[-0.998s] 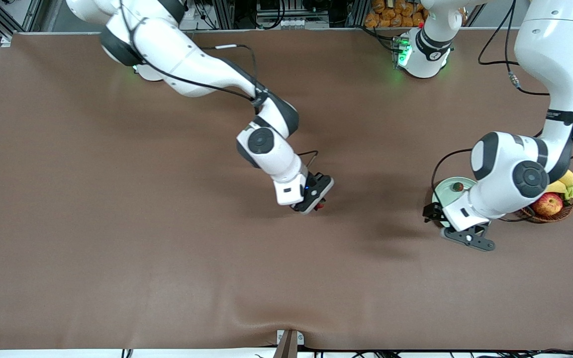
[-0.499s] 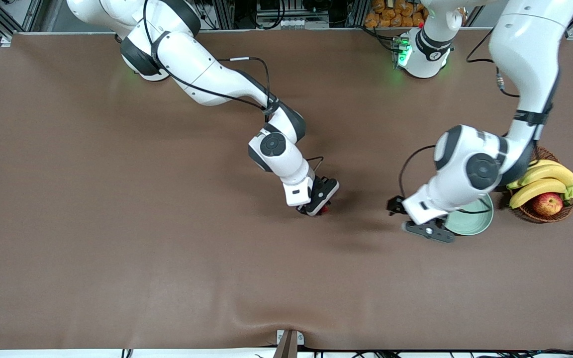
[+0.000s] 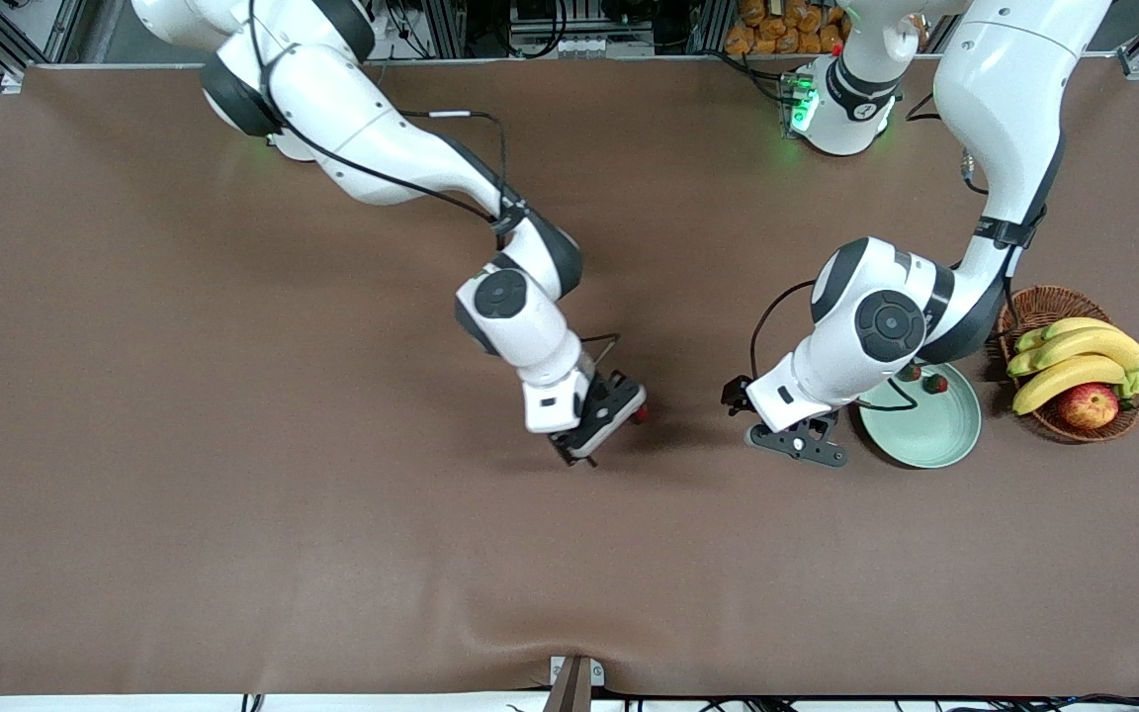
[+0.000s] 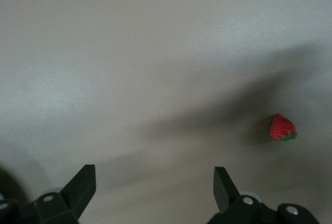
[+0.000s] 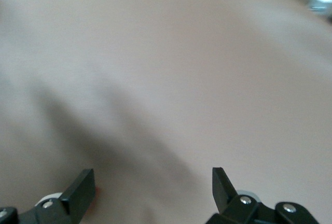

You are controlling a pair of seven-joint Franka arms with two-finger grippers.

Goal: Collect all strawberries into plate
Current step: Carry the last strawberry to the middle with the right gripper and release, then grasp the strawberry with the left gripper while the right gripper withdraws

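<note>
Right gripper [image 3: 597,427]: it was pressed low over the third strawberry [image 3: 639,415] half a second ago and has since been raised a little and shifted a short way. In the right wrist view the jaws are spread wide with nothing between them. Only a red trace is seen at one fingertip [image 5: 83,185]. The grasp is judged missed or let go.

Third strawberry: it is left on the table near mid-table, just beside the right gripper on its plate side. In the left wrist view the berry [image 4: 281,127] is seen lying on its side with its long axis flat along the cloth. The red tip is at one end and the green cap at the other. The cap end seems turned toward the left gripper. The front view is too small to confirm this.

Left gripper [image 3: 795,445]: it was over the plate [image 3: 925,440] a second ago and has been swung out over bare table between the berry and the plate. The jaws are wide open and empty in the left wrist view.

Plate: two strawberries [image 3: 911,373] [image 3: 937,383] are now seen on it at the rim farther from the front camera, touching or nearly so. Only one was seen a second ago, so a drop-off is taken as done. That makes two of three collected and one pick left. The left arm is judged to be heading for it.
</note>
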